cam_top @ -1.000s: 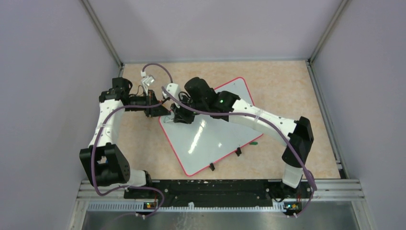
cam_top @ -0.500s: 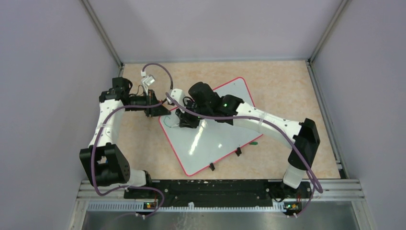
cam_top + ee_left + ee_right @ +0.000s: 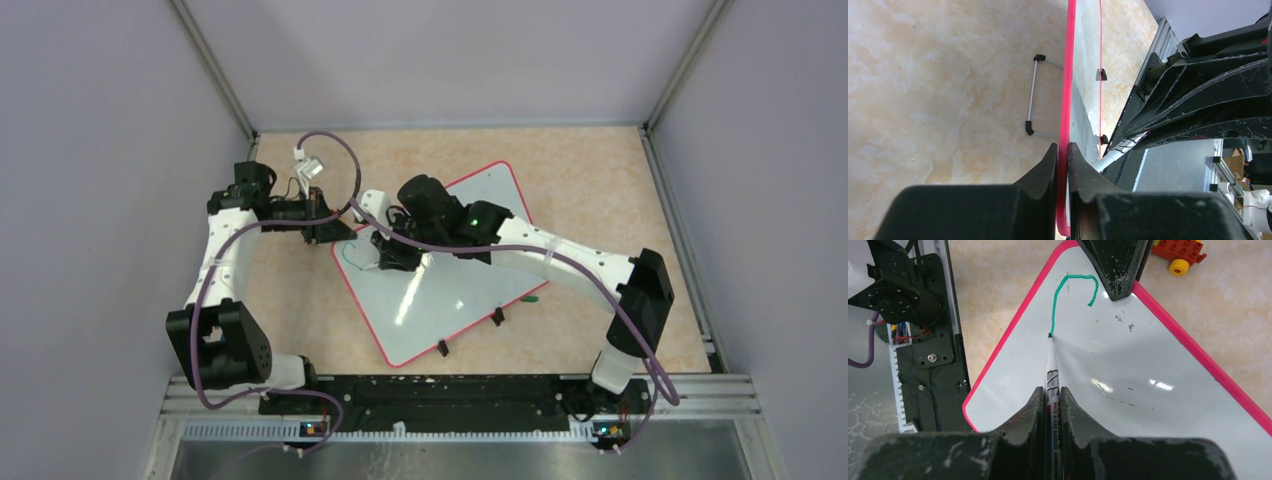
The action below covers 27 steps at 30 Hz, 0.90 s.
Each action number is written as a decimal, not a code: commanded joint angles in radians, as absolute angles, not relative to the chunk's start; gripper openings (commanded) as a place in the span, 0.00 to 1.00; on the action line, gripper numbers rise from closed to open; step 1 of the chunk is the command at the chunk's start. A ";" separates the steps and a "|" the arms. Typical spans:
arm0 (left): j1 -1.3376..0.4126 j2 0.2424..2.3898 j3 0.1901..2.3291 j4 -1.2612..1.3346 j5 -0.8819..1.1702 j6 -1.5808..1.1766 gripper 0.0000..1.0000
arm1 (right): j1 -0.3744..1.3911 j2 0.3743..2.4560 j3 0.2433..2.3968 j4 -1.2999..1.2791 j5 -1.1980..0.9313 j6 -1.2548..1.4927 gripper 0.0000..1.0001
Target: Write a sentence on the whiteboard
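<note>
whiteboard (image 3: 440,295) is held up at one corner over the marbled table (image 3: 600,190) near the middle of the top view, turned so one corner points to 1 o'clock and the edge with the small black clips (image 3: 497,317) faces 5 o'clock. we see the left gripper (image 3: 1063,150) at the board's 10 o'clock corner, its two fingers pressed together on the red-pink rim, one on each face of the board. the right gripper (image 3: 1050,395) hangs over the board's 9 o'clock part, fingers clamped around a white marker (image 3: 1052,362) that points toward 12 o'clock in its own camera's view. the marker's tip touches the white surface at the lower end of the sentence (image 3: 1053,310), of which we can see only one thin green stroke: a line rising from the tip, bending toward 3 o'clock and hooking down. a red toy brick (image 3: 1180,252) with a yellow wheel rests on the table at 1 o'clock in the right wrist view, near the board.
</note>
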State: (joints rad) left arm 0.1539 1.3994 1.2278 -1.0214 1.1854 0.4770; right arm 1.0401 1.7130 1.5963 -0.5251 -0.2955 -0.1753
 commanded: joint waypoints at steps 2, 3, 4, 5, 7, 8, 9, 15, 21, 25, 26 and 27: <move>0.143 1.371 1.215 -0.995 1.168 0.477 0.00 | 1.060 1.720 1.621 -0.533 -0.308 -0.186 0.00; 0.143 1.371 1.217 -0.995 1.169 0.477 0.00 | 1.062 1.725 1.626 -0.533 -0.311 -0.184 0.00; 0.143 1.372 1.218 -0.994 1.170 0.476 0.00 | 1.064 1.730 1.634 -0.536 -0.314 -0.184 0.00; 0.143 1.372 1.218 -0.994 1.169 0.477 0.00 | 1.065 1.734 1.640 -0.538 -0.314 -0.184 0.00; 0.143 1.373 1.218 -0.995 1.169 0.477 0.00 | 1.070 1.742 1.648 -0.541 -0.317 -0.185 0.00; 0.143 1.374 1.217 -0.994 1.170 0.477 0.00 | 1.073 1.745 1.650 -0.540 -0.316 -0.187 0.00; 0.143 1.373 1.217 -0.994 1.170 0.477 0.00 | 1.074 1.746 1.652 -0.540 -0.316 -0.187 0.00; 0.143 1.375 1.219 -0.994 1.170 0.476 0.00 | 1.080 1.772 1.680 -0.537 -0.321 -0.186 0.00; 0.142 1.371 1.217 -0.994 1.167 0.475 0.00 | 1.083 1.780 1.717 -0.543 -0.342 -0.182 0.00; 0.141 1.368 1.216 -0.994 1.166 0.475 0.00 | 1.075 1.728 1.700 -0.526 -0.351 -0.189 0.00; 0.141 1.367 1.216 -0.994 1.167 0.475 0.00 | 1.071 1.715 1.696 -0.523 -0.353 -0.188 0.00; 0.141 1.368 1.216 -0.995 1.167 0.474 0.00 | 1.066 1.704 1.690 -0.522 -0.355 -0.185 0.00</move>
